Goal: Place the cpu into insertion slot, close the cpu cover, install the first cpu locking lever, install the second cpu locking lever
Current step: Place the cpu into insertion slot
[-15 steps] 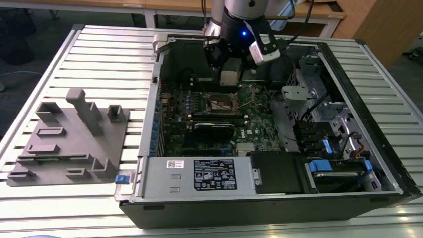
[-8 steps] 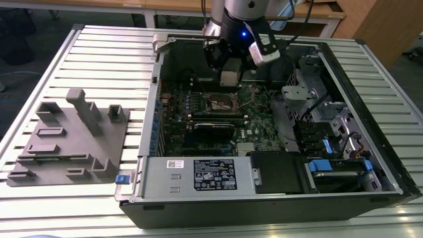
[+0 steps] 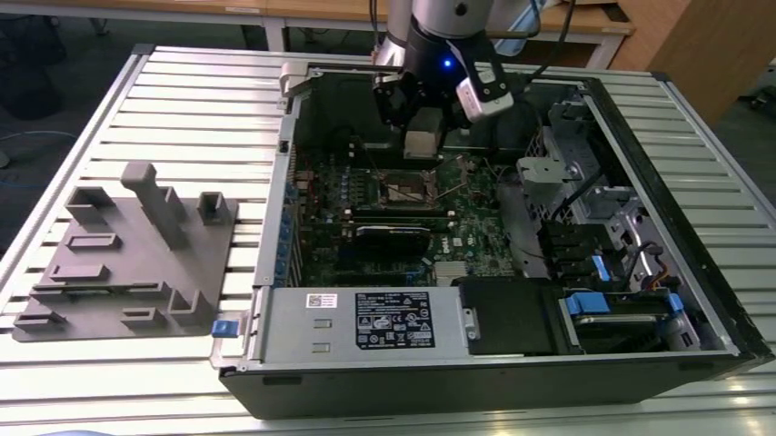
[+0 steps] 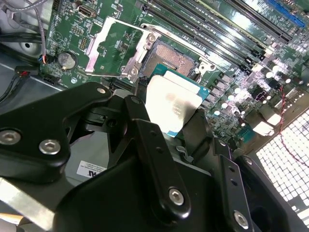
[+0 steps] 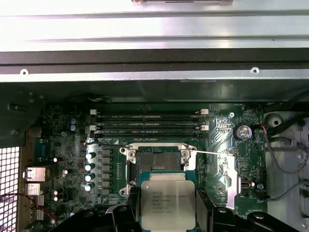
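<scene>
My black claw [image 4: 170,118] is pinching the cpu [image 4: 174,101], a small flat square chip with a pale silvery-grey metal top on a green base. One black finger [image 4: 145,130] covers one edge and its partner covers the opposite edge, so I cannot tell how much of either edge is gripped. In the first wrist view the picture's border cuts off the chip's near edge, and the print on its top is small but partly readable. The cpu hangs clear of the green circuit board [image 5: 222,125] and hides the near border of the insertion slot [image 5: 157,162], a small square socket with a dark centre and silvery metal border; the dark centre lies uncovered. Just beside it the cpu cover [image 4: 95,50], a thin silvery metal frame with a large square window, lies swung open, with green board showing through. Thin wire levers [image 5: 212,153] stand out to either side of the socket. Beyond them run long narrow black memory slots [image 5: 149,116], then the grey metal case wall [image 5: 154,77]. In the exterior view my claw [image 3: 421,136] hangs over the board's far part, where I cannot tell chip from fingers. Well apart, on the exterior view's left, a grey moulded fixture block [image 3: 122,245] stands on the slatted metal table [image 3: 194,100]
</scene>
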Robot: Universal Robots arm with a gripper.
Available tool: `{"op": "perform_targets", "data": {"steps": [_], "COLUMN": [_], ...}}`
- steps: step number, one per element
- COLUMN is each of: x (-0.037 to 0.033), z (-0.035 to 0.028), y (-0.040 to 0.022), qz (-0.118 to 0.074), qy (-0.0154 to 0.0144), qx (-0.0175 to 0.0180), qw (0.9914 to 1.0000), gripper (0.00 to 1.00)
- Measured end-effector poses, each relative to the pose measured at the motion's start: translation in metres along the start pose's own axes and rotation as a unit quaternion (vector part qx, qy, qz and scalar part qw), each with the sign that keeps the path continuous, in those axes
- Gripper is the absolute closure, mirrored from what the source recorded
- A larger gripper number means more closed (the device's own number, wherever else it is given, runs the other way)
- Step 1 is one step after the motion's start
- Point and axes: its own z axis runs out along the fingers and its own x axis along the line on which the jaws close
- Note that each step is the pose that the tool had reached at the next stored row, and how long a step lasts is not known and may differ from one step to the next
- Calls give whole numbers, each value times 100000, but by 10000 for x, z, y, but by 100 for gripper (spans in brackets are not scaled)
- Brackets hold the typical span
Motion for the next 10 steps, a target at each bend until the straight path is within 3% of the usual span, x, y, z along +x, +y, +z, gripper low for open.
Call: {"op": "perform_targets", "data": {"steps": [10], "x": [0], "z": [17], "y": [-2], "qz": [-1], "qy": [4], "qx": [14], "qw": [100000], "gripper": [46]}}
